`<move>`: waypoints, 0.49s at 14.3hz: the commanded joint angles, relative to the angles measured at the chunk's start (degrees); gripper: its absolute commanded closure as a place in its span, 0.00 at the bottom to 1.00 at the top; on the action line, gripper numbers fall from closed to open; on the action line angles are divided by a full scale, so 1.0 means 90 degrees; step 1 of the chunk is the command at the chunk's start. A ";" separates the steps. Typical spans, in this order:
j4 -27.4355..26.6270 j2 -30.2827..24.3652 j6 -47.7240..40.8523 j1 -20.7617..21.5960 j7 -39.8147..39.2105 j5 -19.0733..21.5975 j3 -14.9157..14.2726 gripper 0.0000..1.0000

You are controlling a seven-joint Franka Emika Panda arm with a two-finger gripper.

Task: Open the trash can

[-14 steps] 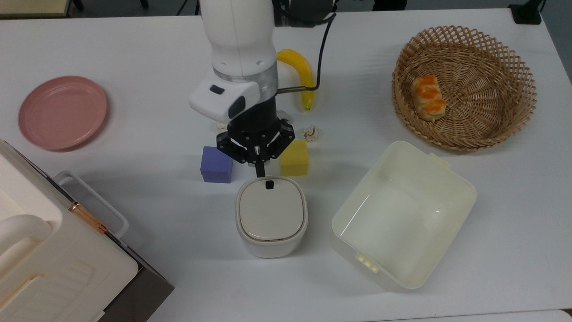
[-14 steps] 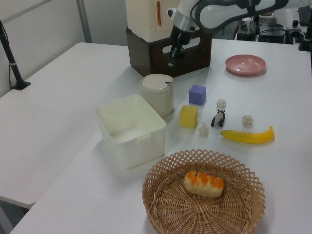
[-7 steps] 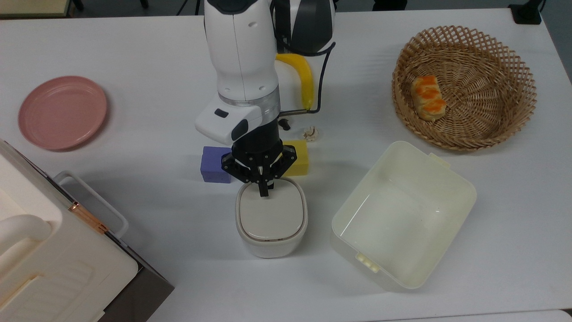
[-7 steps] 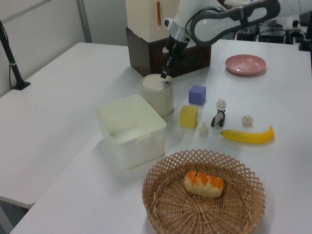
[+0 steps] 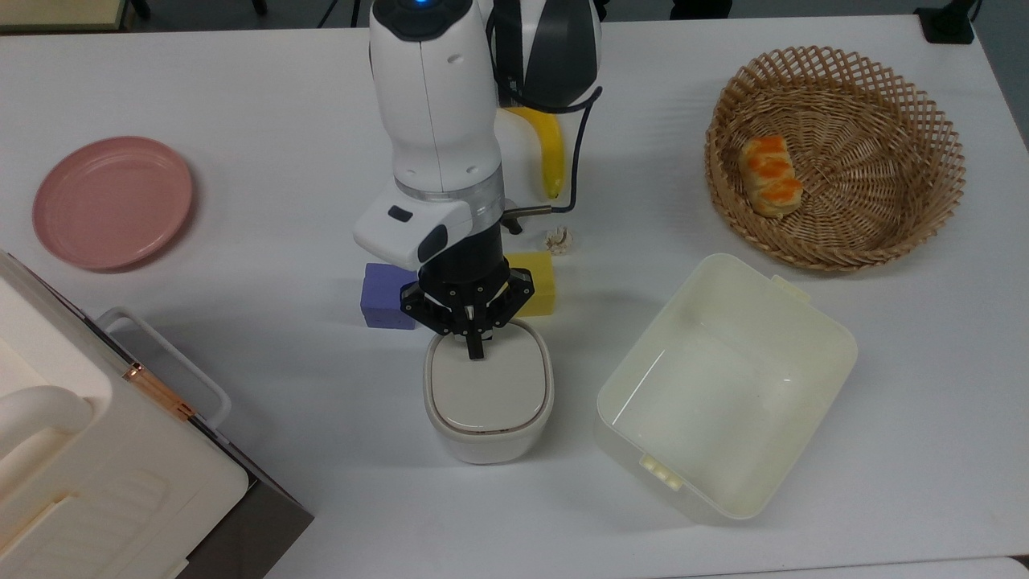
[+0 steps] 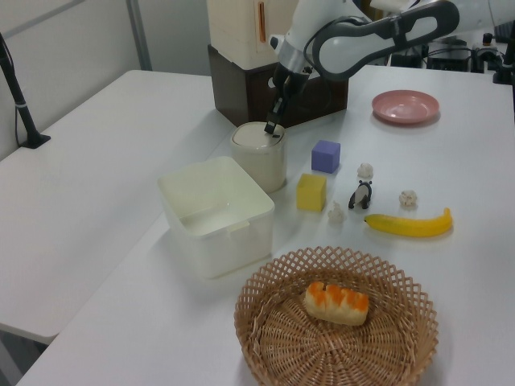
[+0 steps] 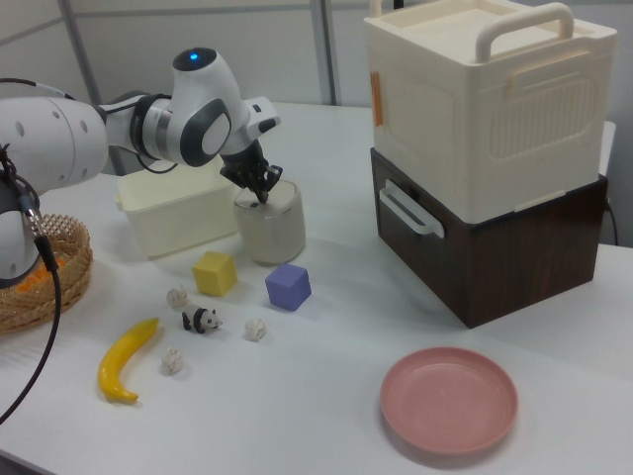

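I have brought the gripper (image 5: pixel 476 351) down onto the near edge of the trash can (image 5: pixel 488 394), right over its button; the fingers are pressed together. The lid is shut, so I think the push comes next. The trash can sits mid-worktop (image 5: pixel 241 96), just beyond the purple cube (image 5: pixel 386 296) and yellow cube (image 5: pixel 537 283)

White table (image 5: pixel 241 96) is filling the top view, evenly lit, soft shadows lying under objects. In the left view a second white table (image 6: pixel 72 185) is butting against it, a black pole (image 6: pixel 16 88) standing clamped on it. Pale wall panels (image 7: pixel 297 49) with grey metal uprights are running behind in the right view.
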 commanded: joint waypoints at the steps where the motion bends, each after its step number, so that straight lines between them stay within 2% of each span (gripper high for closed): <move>1: -0.0114 0.0096 0.0132 0.0090 -0.0016 0.0130 -0.0058 1.00; 7: -0.0056 -0.0195 0.0035 0.0080 -0.0006 0.0159 -0.0058 1.00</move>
